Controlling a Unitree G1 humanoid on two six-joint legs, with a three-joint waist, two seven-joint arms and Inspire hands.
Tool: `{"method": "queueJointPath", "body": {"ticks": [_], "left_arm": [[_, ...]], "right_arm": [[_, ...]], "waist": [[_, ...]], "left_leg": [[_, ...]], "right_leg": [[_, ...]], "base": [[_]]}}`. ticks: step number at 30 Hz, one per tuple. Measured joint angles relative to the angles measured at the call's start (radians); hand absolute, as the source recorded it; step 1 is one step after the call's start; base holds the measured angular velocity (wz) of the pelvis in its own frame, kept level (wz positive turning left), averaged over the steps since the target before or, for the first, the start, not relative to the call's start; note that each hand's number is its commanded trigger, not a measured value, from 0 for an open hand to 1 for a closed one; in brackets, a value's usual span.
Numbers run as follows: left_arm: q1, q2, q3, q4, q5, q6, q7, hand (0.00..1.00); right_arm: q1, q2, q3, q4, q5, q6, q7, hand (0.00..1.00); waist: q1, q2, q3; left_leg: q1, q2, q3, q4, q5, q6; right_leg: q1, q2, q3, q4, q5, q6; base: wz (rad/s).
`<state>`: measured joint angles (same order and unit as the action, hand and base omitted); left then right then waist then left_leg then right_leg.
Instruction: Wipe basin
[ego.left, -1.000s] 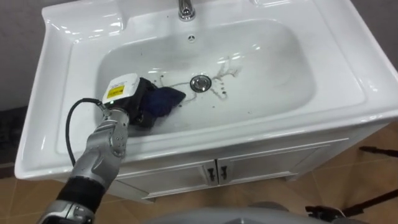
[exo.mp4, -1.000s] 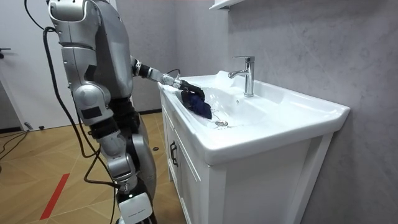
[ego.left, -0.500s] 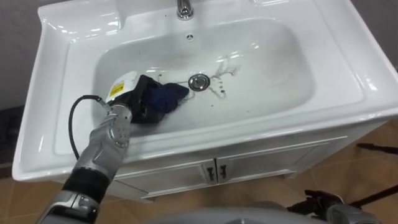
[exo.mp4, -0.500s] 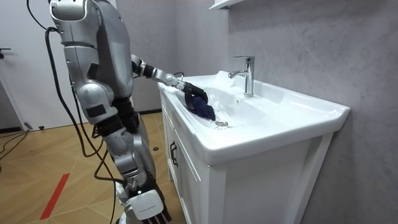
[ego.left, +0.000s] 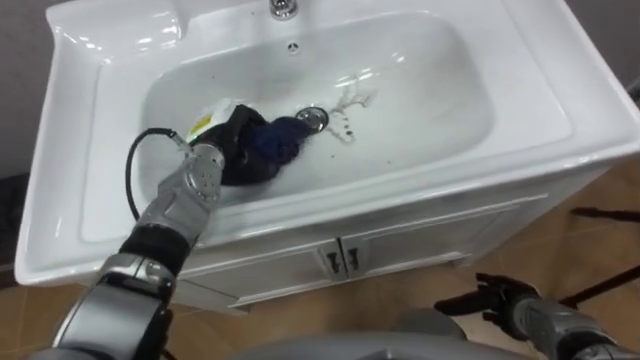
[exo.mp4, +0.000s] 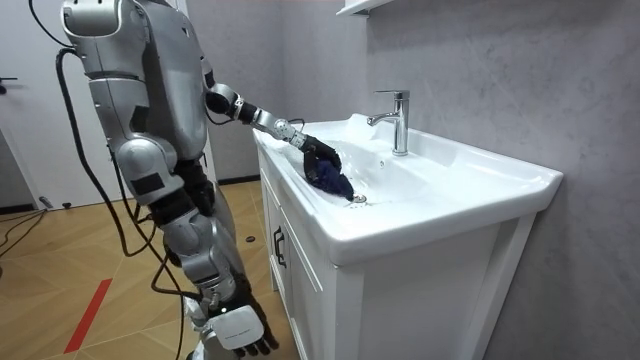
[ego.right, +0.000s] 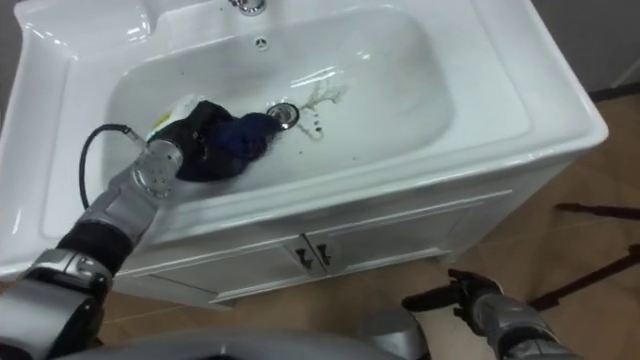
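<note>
The basin (ego.left: 60, 200) was glossy white, with a few thin black marks (ego.left: 345, 128) beside the silver drain (ego.left: 312, 117). The cloth (ego.left: 278, 140) at my black left hand (ego.left: 232, 150) was dark blue. My right hand (ego.left: 500, 297) was black too. The cabinet (ego.left: 420, 245) was white, its small handles (ego.left: 340, 260) dark. The floor (exo.mp4: 60, 260) was brown wood in a herringbone pattern, with one red stripe (exo.mp4: 88, 315). The wall (exo.mp4: 500, 70) was mottled grey.

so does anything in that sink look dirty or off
Yes: dark specks and a pale streaky smear sit on the basin floor just right of the drain, not yet wiped. The left hand holds a dark blue cloth just left of the drain. Nothing else looks damaged or askew.
</note>
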<state>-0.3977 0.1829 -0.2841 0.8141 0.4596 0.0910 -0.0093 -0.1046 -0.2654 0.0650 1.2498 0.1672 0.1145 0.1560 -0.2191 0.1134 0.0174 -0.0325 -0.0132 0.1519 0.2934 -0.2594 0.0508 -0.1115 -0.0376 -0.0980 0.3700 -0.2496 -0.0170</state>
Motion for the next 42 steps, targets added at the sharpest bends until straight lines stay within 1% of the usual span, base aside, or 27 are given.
{"method": "queueJointPath", "body": {"ticks": [1, 2, 3, 4, 5, 7, 9, 12, 13, 14, 15, 16, 18, 19, 21, 22, 24, 26, 28, 31, 34, 36, 39, 40, 41, 42], "left_arm": [[-0.024, -0.009, 0.000, 0.022, -0.027, -0.009, 0.000, 1.00], [-0.035, -0.012, 0.000, 0.033, -0.043, -0.013, 0.000, 1.00], [-0.056, -0.017, -0.001, 0.052, -0.081, -0.022, 0.001, 1.00], [-0.074, -0.023, -0.002, 0.077, -0.116, -0.036, 0.001, 1.00], [-0.084, -0.029, -0.002, 0.091, -0.131, -0.040, 0.001, 1.00], [-0.119, -0.054, -0.004, 0.137, -0.192, -0.058, 0.001, 1.00], [-0.134, -0.062, -0.012, 0.153, -0.214, -0.071, 0.001, 1.00], [-0.149, -0.063, -0.017, 0.148, -0.234, -0.084, 0.002, 1.00], [-0.153, -0.064, -0.017, 0.145, -0.238, -0.085, 0.002, 1.00], [-0.162, -0.065, -0.017, 0.140, -0.268, -0.086, 0.002, 1.00], [-0.169, -0.071, -0.017, 0.140, -0.286, -0.087, 0.003, 1.00], [-0.175, -0.079, -0.017, 0.145, -0.303, -0.094, 0.005, 1.00], [-0.181, -0.083, -0.017, 0.145, -0.317, -0.110, 0.008, 1.00], [-0.181, -0.083, -0.017, 0.145, -0.321, -0.116, 0.010, 1.00], [-0.186, -0.084, -0.017, 0.126, -0.340, -0.128, 0.022, 1.00], [-0.185, -0.084, -0.017, 0.126, -0.361, -0.133, 0.033, 1.00], [-0.182, -0.084, -0.018, 0.123, -0.393, -0.136, 0.049, 1.00], [-0.189, -0.085, -0.027, 0.120, -0.431, -0.140, 0.070, 1.00], [-0.201, -0.088, -0.035, 0.113, -0.432, -0.152, 0.096, 1.00], [-0.202, -0.087, -0.035, 0.115, -0.439, -0.171, 0.124, 1.00], [-0.202, -0.087, -0.035, 0.118, -0.449, -0.185, 0.148, 1.00], [-0.204, -0.087, -0.035, 0.118, -0.448, -0.186, 0.162, 1.00], [-0.204, -0.087, -0.035, 0.120, -0.442, -0.193, 0.187, 1.00], [-0.206, -0.084, -0.035, 0.118, -0.420, -0.204, 0.200, 1.00], [-0.208, -0.084, -0.035, 0.118, -0.404, -0.207, 0.204, 1.00], [-0.211, -0.081, -0.035, 0.113, -0.365, -0.213, 0.220, 1.00]], "right_arm": [[-0.010, -0.004, 0.001, 0.014, 0.013, -0.008, -0.004, 0.00], [-0.017, -0.004, 0.000, 0.024, 0.013, -0.012, -0.004, 0.00], [-0.031, -0.005, 0.001, 0.034, 0.016, -0.014, -0.004, 0.00], [-0.039, -0.006, 0.001, 0.035, 0.015, -0.016, -0.004, 0.00], [-0.041, -0.006, 0.002, 0.035, 0.014, -0.017, -0.005, 0.00], [-0.046, -0.007, 0.012, 0.038, 0.015, -0.017, -0.013, 0.00], [-0.050, -0.007, 0.013, 0.041, 0.019, -0.017, -0.014, 0.00], [-0.075, -0.007, 0.014, 0.069, 0.024, -0.018, -0.013, 0.00], [-0.081, -0.007, 0.015, 0.076, 0.025, -0.017, -0.013, 0.00], [-0.092, -0.006, 0.023, 0.082, 0.030, -0.015, -0.013, 0.00], [-0.097, -0.006, 0.025, 0.083, 0.035, -0.016, -0.012, 0.00], [-0.100, -0.005, 0.025, 0.091, 0.053, -0.017, -0.013, 0.00], [-0.103, -0.005, 0.024, 0.101, 0.087, -0.019, -0.018, 0.00], [-0.104, -0.006, 0.024, 0.106, 0.104, -0.021, -0.022, 0.00], [-0.097, -0.008, 0.021, 0.112, 0.140, -0.027, -0.034, 0.00], [-0.090, -0.008, 0.021, 0.111, 0.161, -0.027, -0.034, 0.00], [-0.075, -0.013, 0.026, 0.109, 0.182, -0.027, -0.032, 0.00], [-0.065, -0.027, 0.042, 0.107, 0.182, -0.027, -0.033, 0.00], [-0.037, -0.049, 0.063, 0.114, 0.166, -0.025, -0.036, 0.00], [-0.014, -0.069, 0.092, 0.113, 0.128, -0.010, -0.046, 0.00], [0.001, -0.071, 0.127, 0.115, 0.089, 0.011, -0.047, 0.00], [-0.005, -0.067, 0.151, 0.114, 0.059, 0.019, -0.051, 0.00], [-0.013, -0.059, 0.151, 0.108, 0.011, 0.018, -0.068, 0.00], [-0.019, -0.059, 0.152, 0.104, 0.002, 0.018, -0.075, 0.00], [-0.022, -0.058, 0.152, 0.104, -0.002, 0.017, -0.079, 0.00], [-0.033, -0.058, 0.150, 0.104, -0.023, 0.018, -0.081, 0.00]], "waist": [[-0.009, 0.007, 0.0021], [-0.016, 0.011, 0.0022], [-0.026, 0.016, 0.0045], [-0.029, 0.019, 0.0065], [-0.034, 0.020, 0.0074], [-0.051, 0.024, 0.0104], [-0.060, 0.026, 0.0119], [-0.084, 0.026, 0.0143], [-0.083, 0.026, 0.0143], [-0.083, 0.027, 0.0156], [-0.083, 0.029, 0.0186], [-0.086, 0.033, 0.0209], [-0.087, 0.039, 0.0247], [-0.087, 0.039, 0.0251], [-0.090, 0.039, 0.0257], [-0.094, 0.040, 0.0261], [-0.099, 0.038, 0.0261], [-0.106, 0.040, 0.0273], [-0.118, 0.040, 0.0274], [-0.118, 0.041, 0.0281], [-0.122, 0.042, 0.0298], [-0.124, 0.041, 0.0298], [-0.127, 0.037, 0.0333], [-0.126, 0.037, 0.0335], [-0.127, 0.036, 0.0338], [-0.126, 0.033, 0.0357]], "left_leg": [[-0.017, -0.002, 0.012, 0.004, 0.002, 0.003], [-0.028, -0.004, 0.015, 0.009, 0.003, 0.004], [-0.044, -0.005, 0.028, 0.014, 0.004, 0.005], [-0.049, -0.004, 0.041, 0.013, 0.004, 0.005], [-0.051, -0.003, 0.044, 0.013, 0.004, 0.005], [-0.056, -0.001, 0.055, 0.013, 0.004, 0.005], [-0.062, 0.000, 0.064, 0.013, 0.004, 0.005], [-0.081, -0.004, 0.075, 0.014, 0.006, 0.008], [-0.087, -0.004, 0.082, 0.013, 0.007, 0.010], [-0.097, -0.004, 0.091, 0.014, 0.007, 0.010], [-0.103, -0.005, 0.095, 0.014, 0.008, 0.011], [-0.107, -0.006, 0.098, 0.014, 0.008, 0.011], [-0.120, -0.010, 0.099, 0.017, 0.009, 0.013], [-0.125, -0.013, 0.101, 0.018, 0.010, 0.014], [-0.151, -0.021, 0.128, 0.033, 0.011, 0.016], [-0.157, -0.021, 0.147, 0.033, 0.011, 0.017], [-0.162, -0.020, 0.165, 0.035, 0.011, 0.019], [-0.177, -0.021, 0.187, 0.037, 0.011, 0.021], [-0.204, -0.021, 0.206, 0.048, 0.009, 0.030], [-0.222, -0.020, 0.215, 0.054, 0.006, 0.034], [-0.239, -0.018, 0.214, 0.069, 0.005, 0.036], [-0.251, -0.015, 0.215, 0.077, 0.004, 0.036], [-0.263, -0.015, 0.217, 0.088, 0.003, 0.038], [-0.274, -0.015, 0.219, 0.095, 0.002, 0.039], [-0.280, -0.014, 0.219, 0.100, 0.001, 0.040], [-0.292, -0.011, 0.220, 0.110, -0.001, 0.042]], "right_leg": [[-0.026, -0.005, 0.003, 0.019, -0.004, -0.001], [-0.037, -0.007, 0.006, 0.029, -0.006, -0.001], [-0.058, -0.010, 0.011, 0.044, -0.008, -0.001], [-0.070, -0.011, 0.015, 0.050, -0.009, -0.002], [-0.073, -0.010, 0.016, 0.050, -0.009, -0.002], [-0.086, -0.010, 0.025, 0.050, -0.009, -0.002], [-0.094, -0.009, 0.029, 0.050, -0.009, -0.002], [-0.123, -0.014, 0.036, 0.067, -0.011, 0.001], [-0.133, -0.014, 0.042, 0.070, -0.011, 0.001], [-0.150, -0.014, 0.049, 0.078, -0.010, 0.002], [-0.159, -0.014, 0.056, 0.081, -0.009, 0.003], [-0.164, -0.014, 0.057, 0.083, -0.009, 0.003], [-0.183, -0.017, 0.063, 0.097, -0.012, 0.005], [-0.191, -0.019, 0.066, 0.106, -0.017, 0.007], [-0.231, -0.032, 0.068, 0.148, -0.033, 0.009], [-0.242, -0.033, 0.071, 0.155, -0.035, 0.010], [-0.255, -0.036, 0.077, 0.170, -0.039, 0.010], [-0.277, -0.046, 0.082, 0.187, -0.043, 0.013], [-0.308, -0.048, 0.080, 0.210, -0.048, 0.016], [-0.332, -0.050, 0.081, 0.227, -0.048, 0.014], [-0.347, -0.051, 0.080, 0.239, -0.049, 0.012], [-0.355, -0.050, 0.080, 0.240, -0.047, 0.010], [-0.370, -0.052, 0.083, 0.253, -0.047, 0.009], [-0.382, -0.053, 0.084, 0.259, -0.047, 0.010], [-0.388, -0.053, 0.084, 0.262, -0.047, 0.009], [-0.397, -0.051, 0.088, 0.265, -0.044, 0.010]], "base": [[-0.11], [-0.07], [-0.19], [-0.21], [-0.18], [-0.06], [-0.08], [-0.01], [-0.14], [-0.18], [-0.16], [-0.08], [0.00], [0.06], [0.09], [0.05], [-0.03], [0.00], [0.12], [-0.04], [0.00], [0.00], [0.00], [0.00], [0.00], [0.00]]}}
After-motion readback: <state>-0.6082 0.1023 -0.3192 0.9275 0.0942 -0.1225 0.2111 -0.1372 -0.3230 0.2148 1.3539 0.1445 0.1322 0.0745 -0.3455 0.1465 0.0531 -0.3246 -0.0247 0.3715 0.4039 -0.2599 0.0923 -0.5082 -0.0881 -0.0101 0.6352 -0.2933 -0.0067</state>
